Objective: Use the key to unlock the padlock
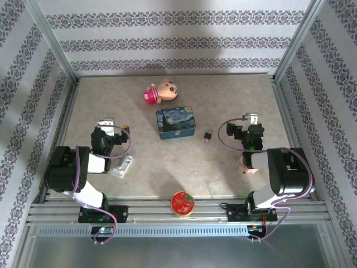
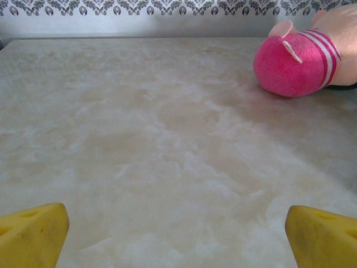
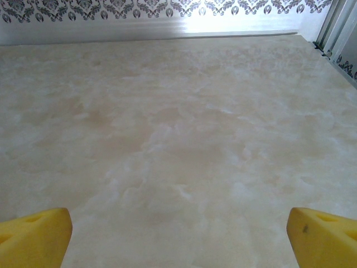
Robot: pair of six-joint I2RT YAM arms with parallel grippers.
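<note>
The padlock (image 1: 207, 135) is a tiny black body with a silvery shackle, lying on the table just right of the blue painted tin (image 1: 175, 123). The key sticks out of the front end of the padlock. My left gripper (image 1: 106, 123) rests at the left of the table, well away from the padlock. In its wrist view the left gripper (image 2: 178, 243) is open, its yellow fingertips (image 2: 33, 234) wide apart over bare tabletop. My right gripper (image 1: 252, 120) sits right of the padlock. The right wrist view shows that gripper (image 3: 178, 243) open too, fingertips (image 3: 326, 237) spread with nothing between them.
A pink plush toy (image 1: 160, 92) lies at the back, also visible at the top right of the left wrist view (image 2: 295, 64). A whitish-silver block (image 1: 121, 166) lies by the left arm. A round red tin (image 1: 182, 203) sits at the front edge. Patterned walls enclose the table.
</note>
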